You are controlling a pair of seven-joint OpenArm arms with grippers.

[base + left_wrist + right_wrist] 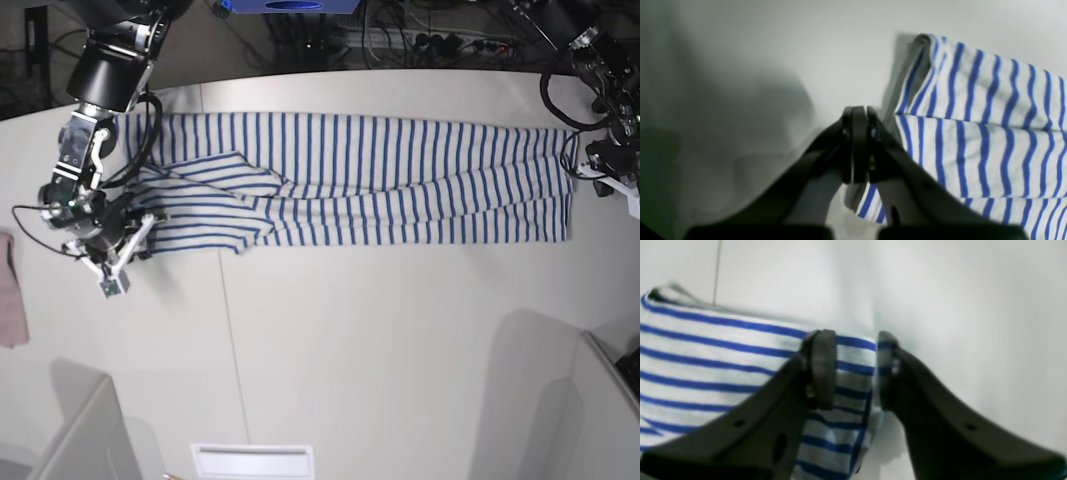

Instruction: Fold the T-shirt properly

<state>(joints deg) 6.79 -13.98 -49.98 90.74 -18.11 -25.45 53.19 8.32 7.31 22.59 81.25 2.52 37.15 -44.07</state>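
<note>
**Striped shirt stretched along the far half of the table, a gripper at each end**

The near half of the white table [380, 340] is bare, with a seam running front to back left of centre. A pink cloth [12, 290] lies at the left edge, partly out of view.

Further back, the shirt [400, 180] lies as a long folded band running left to right, reaching almost to both side edges. Its left end is bunched, with a flap of cloth turned over on top; its right end is a straight folded edge.

The right gripper [855, 370] is at the shirt's left end. In its wrist view the jaws stand partly apart and straddle the cloth's corner: one finger rests over the stripes, the other sits at the cloth's edge beside the bare table. Striped cloth fills the gap between them, but I cannot tell whether they pinch it.

The left gripper [858, 143] is at the shirt's right end, near the table's right edge. Its jaws are pressed together with nothing visible between them, and the folded edge lies just beside them.
</note>
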